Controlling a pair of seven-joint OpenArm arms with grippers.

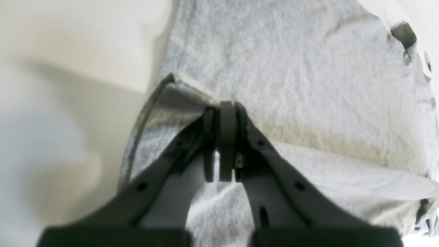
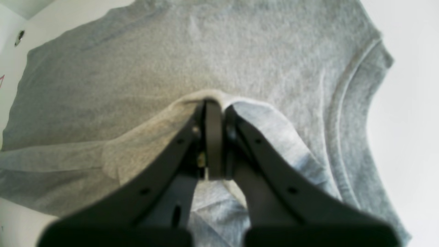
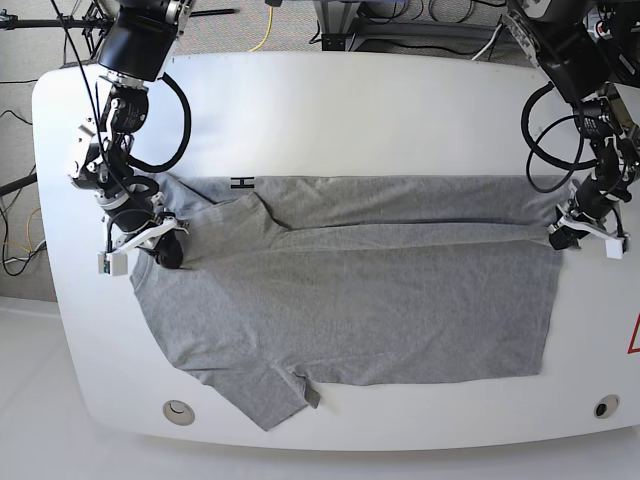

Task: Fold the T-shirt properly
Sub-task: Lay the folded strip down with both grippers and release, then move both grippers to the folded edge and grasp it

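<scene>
The grey T-shirt (image 3: 350, 310) lies spread across the white table (image 3: 350, 110), its far long edge folded toward the middle, with a black letter (image 3: 242, 182) showing at the fold. One sleeve (image 3: 265, 395) points to the near edge. My right gripper (image 3: 172, 248) is shut on a pinch of the shirt's left end; the right wrist view shows the gripper (image 2: 214, 103) closed on a raised fold beside the ribbed collar (image 2: 337, 113). My left gripper (image 3: 560, 238) is shut on the right end; the left wrist view shows the gripper (image 1: 224, 109) clamping a hem fold of the shirt (image 1: 291, 79).
Two round holes (image 3: 180, 410) (image 3: 600, 406) sit near the table's front corners. A red mark (image 3: 634, 335) is at the right edge. Cables (image 3: 270, 25) lie on the floor beyond the far edge. Bare white table surrounds the shirt.
</scene>
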